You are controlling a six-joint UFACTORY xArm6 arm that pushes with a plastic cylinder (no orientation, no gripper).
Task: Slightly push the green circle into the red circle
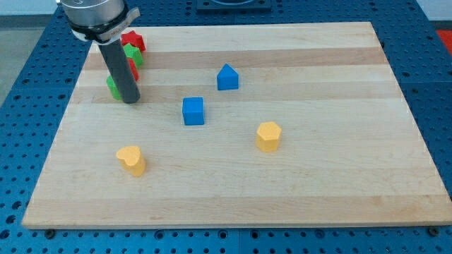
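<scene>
**Rod crowding the red and green cluster, far left**

Standing upright at the far-left part of the pale wooden board (296, 176), grain running left to right, smooth finish. Dark matte rod, round in section, hanging from a ribbed grey metal collar; my tip (130, 101) resting on the wood. No fingers on this rig, so no spread or pinch to report.

Hiding much of the cluster behind the rod. Green circle (111, 86) peeking out at the rod's left edge, touching or just beside my tip; round shape hard to confirm. Red circle (133, 70) showing as a sliver at the rod's right, just beyond the green one; contact between the two impossible to judge. Farther back: a green block (131, 52), shape unclear, and a red star-like block (133, 40) close behind it.

Sitting well apart to the right: blue house-shaped block (227, 77), blue cube (193, 111), yellow hexagonal block (268, 135). Yellow heart-like block (131, 159) lying near, left of centre. Blocks all matte. Blue perforated metal table (438, 106) surrounding the board.
</scene>
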